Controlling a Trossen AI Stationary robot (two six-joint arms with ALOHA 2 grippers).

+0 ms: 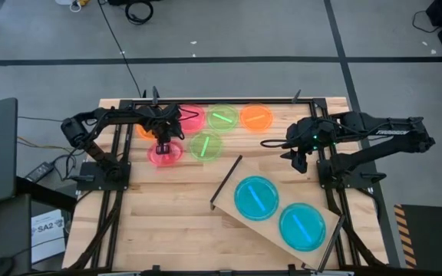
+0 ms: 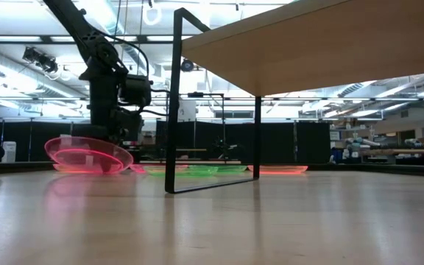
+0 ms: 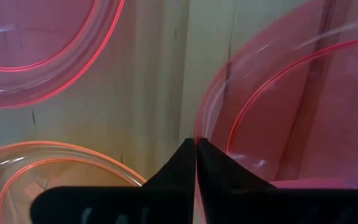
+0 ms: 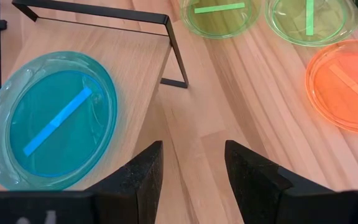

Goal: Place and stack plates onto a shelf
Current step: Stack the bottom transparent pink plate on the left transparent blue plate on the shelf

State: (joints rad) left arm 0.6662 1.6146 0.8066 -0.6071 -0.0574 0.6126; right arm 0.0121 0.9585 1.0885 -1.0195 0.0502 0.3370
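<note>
My left gripper (image 1: 163,142) is shut on a pink plate (image 1: 165,155) near the table's far left. In the low view the gripper (image 2: 116,129) stands over that plate (image 2: 87,156). Another pink plate (image 1: 191,115), two green plates (image 1: 222,116) (image 1: 206,146) and an orange plate (image 1: 256,117) lie flat on the table. A further orange plate (image 1: 144,132) is mostly hidden under the left arm. The shelf (image 1: 286,192) stands at the near right with two blue plates (image 1: 256,197) (image 1: 302,227) on it. My right gripper (image 1: 298,159) hangs open beyond the shelf, touching nothing. My left gripper pinches the pink plate's rim (image 3: 201,134) between its two shut fingers (image 3: 182,158), coming from above and pointing down. In the low view the plate looks tilted, with its underside (image 2: 87,169) low at the tabletop; whether it rests there I cannot tell.
The shelf's black legs (image 2: 174,103) stand in the middle of the table. In the right wrist view the shelf (image 4: 135,68) with a blue plate (image 4: 51,121) lies to the left of the open fingers. Bare planks (image 1: 167,222) fill the near left. A black frame rims the table.
</note>
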